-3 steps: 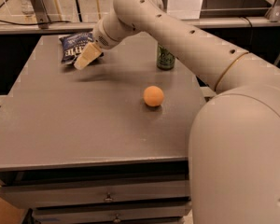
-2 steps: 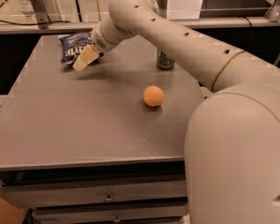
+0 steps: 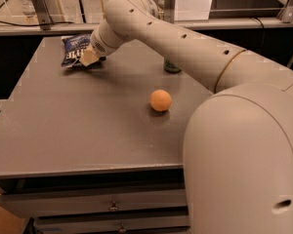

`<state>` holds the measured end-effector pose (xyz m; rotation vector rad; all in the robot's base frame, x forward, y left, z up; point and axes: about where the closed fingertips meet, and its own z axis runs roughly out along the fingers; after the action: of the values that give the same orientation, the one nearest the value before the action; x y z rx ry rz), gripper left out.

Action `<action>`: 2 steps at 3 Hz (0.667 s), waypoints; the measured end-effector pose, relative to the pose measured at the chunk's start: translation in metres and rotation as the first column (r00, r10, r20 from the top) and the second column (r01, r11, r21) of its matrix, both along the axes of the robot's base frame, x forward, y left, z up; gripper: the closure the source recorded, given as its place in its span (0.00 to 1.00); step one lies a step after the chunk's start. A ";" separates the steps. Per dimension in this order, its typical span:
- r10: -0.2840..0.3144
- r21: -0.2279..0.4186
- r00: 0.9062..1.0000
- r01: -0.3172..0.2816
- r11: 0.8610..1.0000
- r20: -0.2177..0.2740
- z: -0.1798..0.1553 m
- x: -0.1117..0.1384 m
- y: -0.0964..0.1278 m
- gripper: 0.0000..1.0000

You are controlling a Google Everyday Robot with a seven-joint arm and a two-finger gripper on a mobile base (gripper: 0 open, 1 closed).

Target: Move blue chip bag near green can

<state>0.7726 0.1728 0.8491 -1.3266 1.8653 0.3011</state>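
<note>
claw at the blue bag, far left of the counter

the blue chip bag (image 3: 71, 47) lies flat at the far left corner of the grey counter (image 3: 78, 130). it is dark blue with white letters and small white dots. the big white arm (image 3: 185, 43) comes in from the right and goes over the counter to that corner. its claw (image 3: 88, 57) is down at the near right edge of the bag and looks like it is touching it. the tip of the claw is a pale tan colour. i cannot tell if the claw is apart, together or clamped on the bag.

the green can (image 3: 172, 67) stands at the far side of the counter, well apart from the bag and to the right of it. the arm hides most of the can, so only its low part shows. a small orange ball (image 3: 160, 100) sits in the middle of the counter, nearer to me than the can and not touching anything. under the counter there are grey drawers (image 3: 112, 204) with little handles.
</note>
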 end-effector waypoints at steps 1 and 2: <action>-0.010 0.002 1.000 0.010 1.000 0.006 0.004 0.002 0.001 0.64; -0.024 0.001 1.000 0.024 1.000 0.020 0.011 0.002 -0.006 0.88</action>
<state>0.7743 0.1671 0.8602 -1.3013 1.8630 0.2758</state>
